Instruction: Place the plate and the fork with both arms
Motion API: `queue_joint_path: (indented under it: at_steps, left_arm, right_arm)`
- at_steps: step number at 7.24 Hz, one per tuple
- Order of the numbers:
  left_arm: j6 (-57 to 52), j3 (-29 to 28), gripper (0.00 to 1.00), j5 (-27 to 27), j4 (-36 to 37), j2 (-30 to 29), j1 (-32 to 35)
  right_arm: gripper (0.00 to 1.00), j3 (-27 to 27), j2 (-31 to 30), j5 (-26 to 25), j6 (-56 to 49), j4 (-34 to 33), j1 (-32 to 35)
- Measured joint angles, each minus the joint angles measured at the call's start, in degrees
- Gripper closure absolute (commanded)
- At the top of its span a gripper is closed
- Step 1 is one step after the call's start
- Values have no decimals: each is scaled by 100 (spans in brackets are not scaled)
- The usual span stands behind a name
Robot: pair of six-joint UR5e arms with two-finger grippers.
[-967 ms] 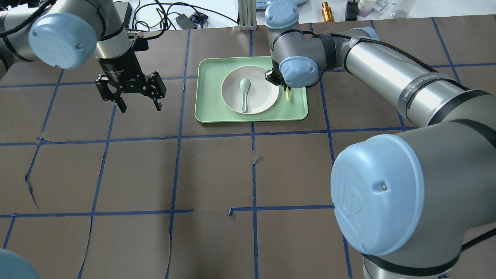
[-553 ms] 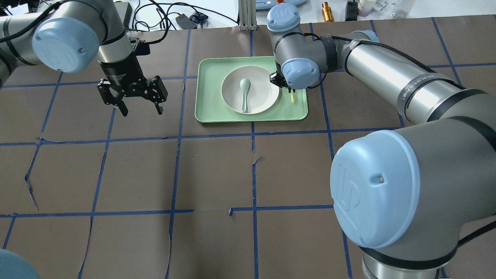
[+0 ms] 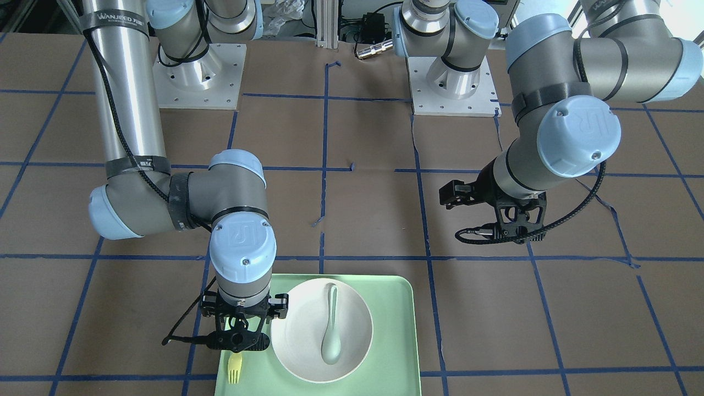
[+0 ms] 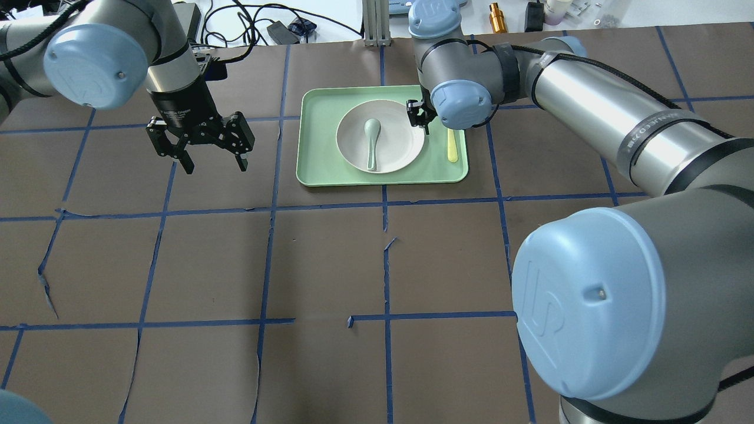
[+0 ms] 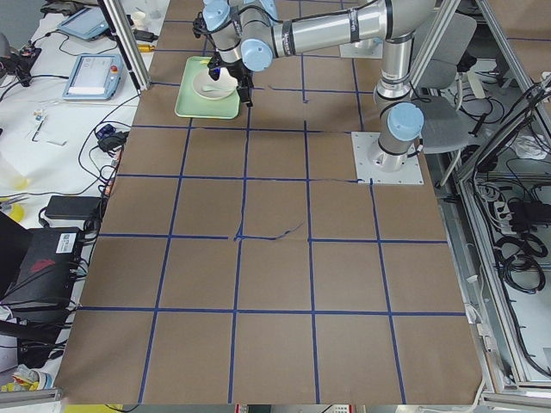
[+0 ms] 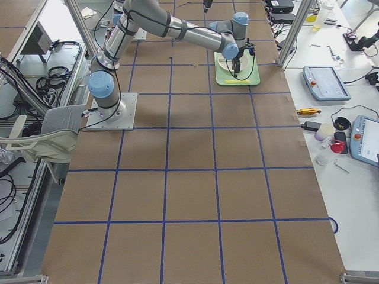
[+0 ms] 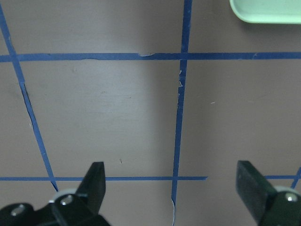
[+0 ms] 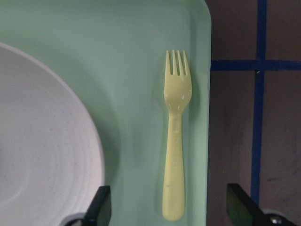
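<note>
Your left tool hangs over bare table, fingers wide apart, holding nothing. On the tray sits the plate with a spoon in it. Your right tool is spread too, straddling the handle end of the fork, which lies flat between plate and tray rim, ungripped. Both pieces look placed, so I judge this the release step. Next, lift the right tool straight up without nudging the fork.

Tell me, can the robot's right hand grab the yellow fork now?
Probably yes. The right hand hangs open right over the fork, which lies flat on the tray beside the plate, with nothing covering it.
</note>
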State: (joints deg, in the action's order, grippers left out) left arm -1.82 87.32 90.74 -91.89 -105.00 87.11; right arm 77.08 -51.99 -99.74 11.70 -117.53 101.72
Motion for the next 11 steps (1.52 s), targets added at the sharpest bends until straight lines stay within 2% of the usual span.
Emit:
queue_joint_path:
  at_steps: [2,3,5,7,9,11]
  left_arm:
    - [48,-47,0,34,-25,257,33]
    - [138,-56,0,30,-17,396,48]
    - [538,-51,0,8,-12,635,114]
    - [712,-4,0,23,-12,789,412]
    - [763,48,0,-12,-6,854,586]
    - [773,202,0,-36,136,925,615]
  right_arm:
    - [0,7,-494,395,-7,839,-49]
    - [0,8,-879,634,-105,1556,-135]
    - [0,11,-1796,792,-754,3064,-461]
    - [0,30,-2618,829,-1056,4014,-704]
    - [0,40,-3036,1065,-1005,4421,-674]
    - [0,57,-3102,1190,-875,4464,-559]
